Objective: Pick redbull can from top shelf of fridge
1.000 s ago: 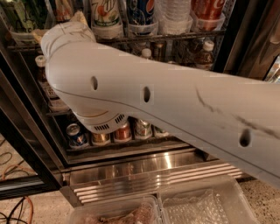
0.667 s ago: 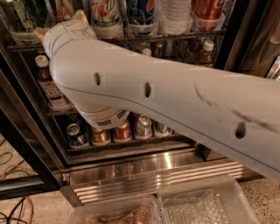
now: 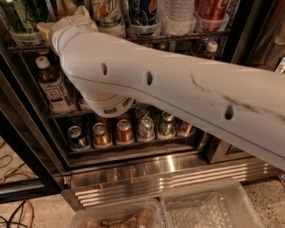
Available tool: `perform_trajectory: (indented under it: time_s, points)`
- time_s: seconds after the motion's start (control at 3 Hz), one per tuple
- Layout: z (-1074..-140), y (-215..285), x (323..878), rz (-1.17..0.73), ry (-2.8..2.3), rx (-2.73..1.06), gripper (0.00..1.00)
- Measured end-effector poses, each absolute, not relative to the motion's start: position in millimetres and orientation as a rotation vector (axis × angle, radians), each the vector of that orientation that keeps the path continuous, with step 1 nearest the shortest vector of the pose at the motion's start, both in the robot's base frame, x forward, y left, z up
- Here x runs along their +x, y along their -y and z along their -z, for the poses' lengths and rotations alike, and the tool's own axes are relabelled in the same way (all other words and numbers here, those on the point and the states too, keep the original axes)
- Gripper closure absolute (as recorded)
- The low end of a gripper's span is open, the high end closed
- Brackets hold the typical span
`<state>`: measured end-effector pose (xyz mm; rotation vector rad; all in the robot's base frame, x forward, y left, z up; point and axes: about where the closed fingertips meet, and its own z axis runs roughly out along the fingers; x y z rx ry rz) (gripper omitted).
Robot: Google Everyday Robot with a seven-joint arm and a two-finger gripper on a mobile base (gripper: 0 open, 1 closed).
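My white arm (image 3: pixel 178 89) crosses the view from the lower right up to the top left, in front of the open fridge (image 3: pixel 26 147). Its wrist (image 3: pixel 71 26) reaches the top shelf (image 3: pixel 178 36) at the upper left. The gripper lies beyond the wrist and is mostly hidden behind it. On the top shelf stand a white-green 7up can (image 3: pixel 109 13), a dark-blue Pepsi can (image 3: pixel 144 11), a clear bottle (image 3: pixel 178 13) and a red can (image 3: pixel 213 9), each in a clear holder. The redbull can is hidden or out of view.
A lower rack holds a row of short cans (image 3: pixel 124 131), and a labelled bottle (image 3: pixel 51 87) stands on the middle rack at left. The ribbed steel base (image 3: pixel 156 178) runs below. Two clear plastic bins (image 3: pixel 205 209) sit at the bottom edge. Cables (image 3: pixel 13 209) lie on the floor at left.
The arm's elbow joint has risen a little and shifted slightly right, uncovering more of the lower cans. The drinks on the shelves have not moved.
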<state>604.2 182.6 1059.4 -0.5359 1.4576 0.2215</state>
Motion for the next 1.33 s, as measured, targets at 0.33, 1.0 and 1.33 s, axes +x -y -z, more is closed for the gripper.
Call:
perform_trajectory:
  time_s: [0.33, 1.0, 1.33]
  points:
    - [-1061, -180, 616, -0.219, -1.455, -0.544, 0.33]
    - [-1068, -167, 622, -0.185, -1.453, -0.55, 0.33]
    - [-1081, -166, 619, -0.178, -1.425, -0.558, 0.33]
